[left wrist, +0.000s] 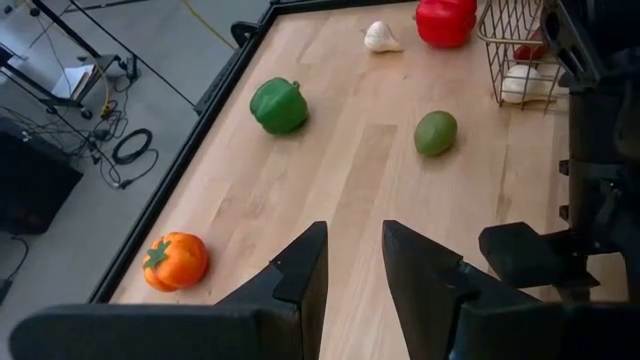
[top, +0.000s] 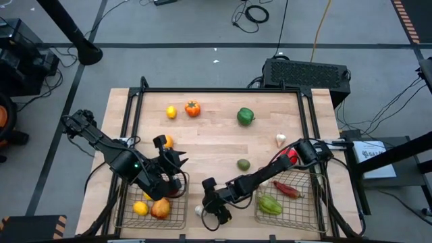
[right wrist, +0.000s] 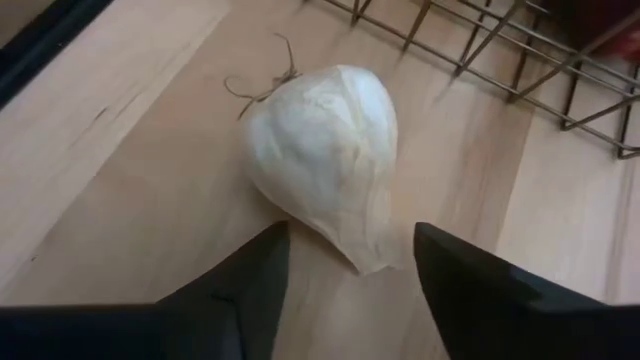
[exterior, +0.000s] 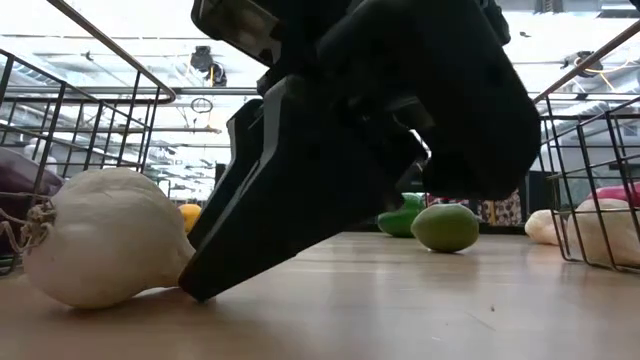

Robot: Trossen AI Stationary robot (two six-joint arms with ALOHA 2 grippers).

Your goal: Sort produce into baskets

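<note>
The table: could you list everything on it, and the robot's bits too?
Garlic bulb: three, white; one at the near edge between the baskets, one near the right edge, one in the right basket.
Orange fruit: two, orange; one with a green stalk, far left, one by the left arm.
Lemon: three, yellow; one far left, two in the left basket.
Green pepper: two, green; far middle, right basket.
Small green fruit: one, centre.
Red fruit: one, beside the right basket.
Apple: one, red-yellow, left basket.
Chili: one, red, right basket.
Baskets: two, dark wire; left basket, right basket.
Left gripper: open, empty.
Right gripper: open, straddling the near garlic.
</note>
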